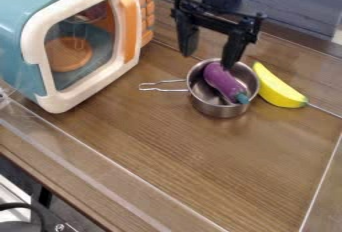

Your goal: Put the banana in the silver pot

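Banana waits beside the pot, gripper hanging spread above.

From the one camera: the gripper (215,45) hangs empty, jaws wide; the banana (278,85) lies on the table (174,166) just right of the silver pot (214,97), which holds an eggplant (227,79).

My arm is reaching in from the top of the view, its dark wrist hanging straight down. My tool (214,42) is pointing at the desk (174,166) with its two black fingers (186,36) spread wide apart. Nothing is sitting between them, and they are hovering clear of the surface.
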